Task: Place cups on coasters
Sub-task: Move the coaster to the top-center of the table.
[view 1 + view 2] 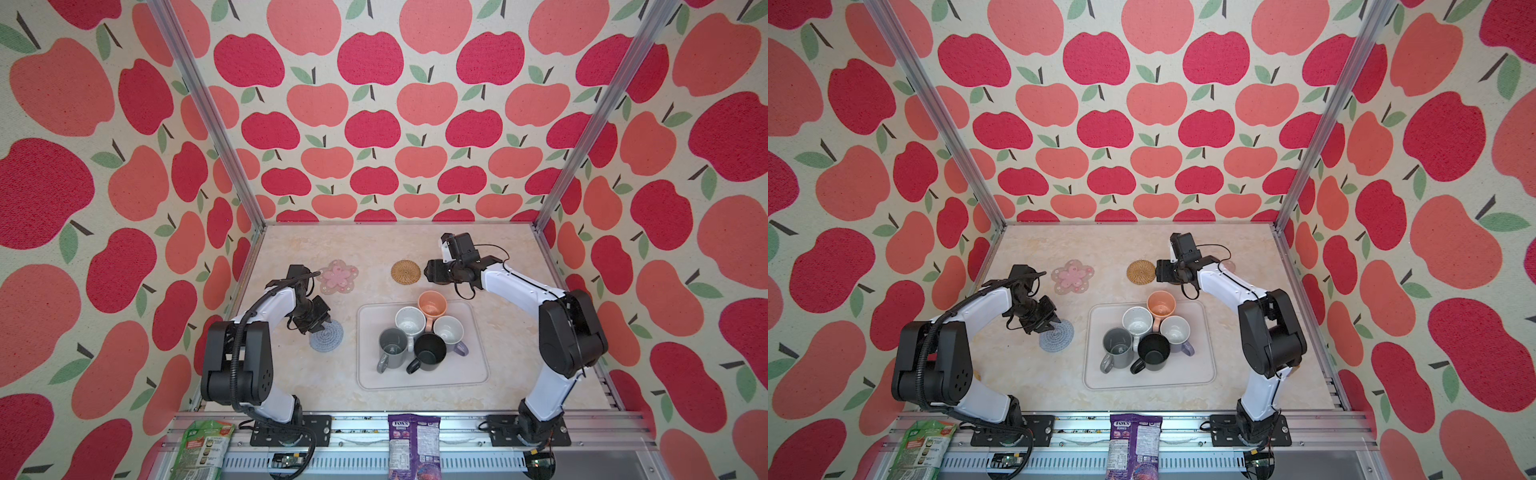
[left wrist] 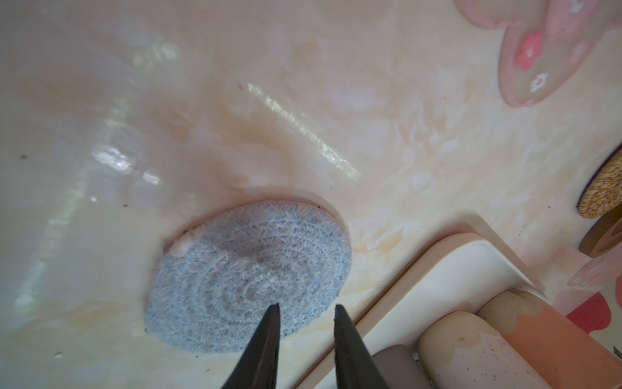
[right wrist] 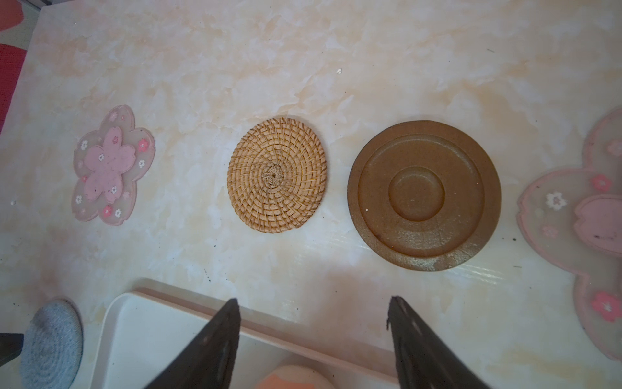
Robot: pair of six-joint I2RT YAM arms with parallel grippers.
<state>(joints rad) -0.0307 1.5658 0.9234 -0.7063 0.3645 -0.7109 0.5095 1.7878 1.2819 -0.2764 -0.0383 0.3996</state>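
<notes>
We have five cups (image 1: 409, 319) bunched on the tray (image 1: 478, 376), toward the front edge of the table (image 1: 324, 386), none on a coaster yet. Peach mug (image 1: 432, 303) at the tray's far edge is nearest our right gripper (image 3: 313, 299), jaws wide apart, empty. Left gripper (image 2: 307, 305), tips narrowly apart and empty, hovers over the grey-blue coaster (image 2: 249, 276) beside the tray's left edge.

The table (image 1: 316, 382) is overlooked from 6 o'clock in both top views; the crocheted coaster (image 2: 249, 276) is shared by wrist close-ups.
</notes>
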